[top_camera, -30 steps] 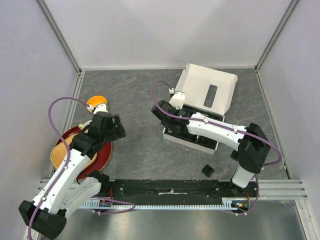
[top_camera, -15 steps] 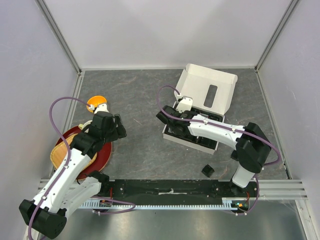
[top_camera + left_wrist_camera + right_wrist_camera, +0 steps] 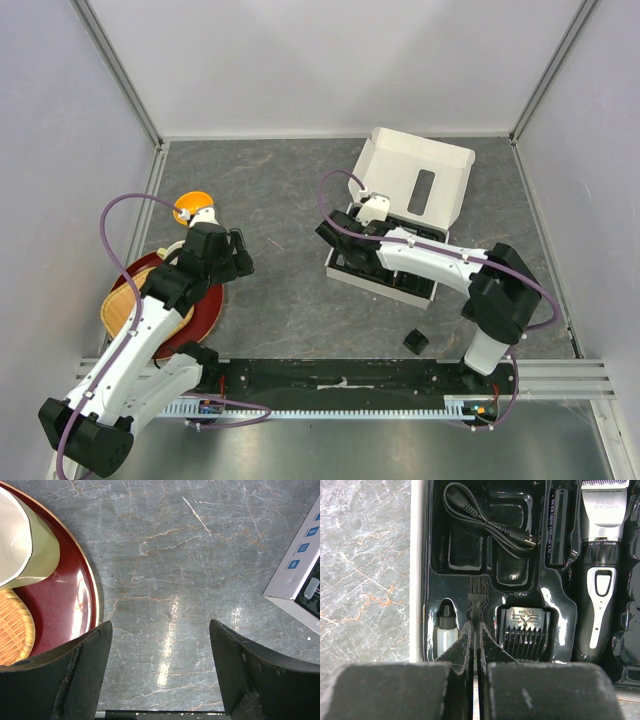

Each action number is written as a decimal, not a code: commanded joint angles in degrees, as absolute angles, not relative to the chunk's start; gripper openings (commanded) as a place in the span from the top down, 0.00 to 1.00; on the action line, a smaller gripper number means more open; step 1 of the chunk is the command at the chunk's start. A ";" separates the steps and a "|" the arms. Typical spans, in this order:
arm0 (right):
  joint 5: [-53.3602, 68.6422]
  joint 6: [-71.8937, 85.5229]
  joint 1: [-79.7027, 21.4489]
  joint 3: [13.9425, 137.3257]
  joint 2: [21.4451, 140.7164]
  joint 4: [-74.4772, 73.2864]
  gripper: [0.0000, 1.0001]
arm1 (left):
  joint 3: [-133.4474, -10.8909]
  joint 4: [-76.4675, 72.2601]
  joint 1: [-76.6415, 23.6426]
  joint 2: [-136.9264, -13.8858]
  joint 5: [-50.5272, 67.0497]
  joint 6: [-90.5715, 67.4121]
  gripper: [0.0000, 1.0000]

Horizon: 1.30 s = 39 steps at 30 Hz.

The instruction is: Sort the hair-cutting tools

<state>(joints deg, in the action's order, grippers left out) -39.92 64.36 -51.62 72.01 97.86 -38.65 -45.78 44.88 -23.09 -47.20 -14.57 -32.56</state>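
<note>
while the right claw (image 3: 475,631) pinches the thin brush (image 3: 477,587), clear bottle (image 3: 447,630) just left, left claw (image 3: 161,630) wide

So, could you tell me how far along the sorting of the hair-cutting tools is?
Done: the cable, clipper, one guard comb and tiny bottle lie in the black tray. In hand: the shut right gripper appears to pinch the thin brush at its narrow slot. Left: two loose combs on the table; the left gripper is open, holding nothing.
</note>
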 commanded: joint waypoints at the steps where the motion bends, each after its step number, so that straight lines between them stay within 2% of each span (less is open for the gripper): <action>1: -40.43 65.48 -51.24 71.46 99.23 -38.50 1.00 | -45.79 42.89 -22.76 -46.93 -13.80 -31.03 0.16; 39: -37.62 65.39 -50.98 68.73 101.60 -34.01 1.00 | -45.62 42.98 -22.76 -46.58 -13.71 -30.85 0.16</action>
<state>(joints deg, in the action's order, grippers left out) -37.89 64.73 -51.13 69.73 101.32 -34.96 -45.67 44.88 -23.09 -47.09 -14.41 -32.51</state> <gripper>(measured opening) 0.010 0.847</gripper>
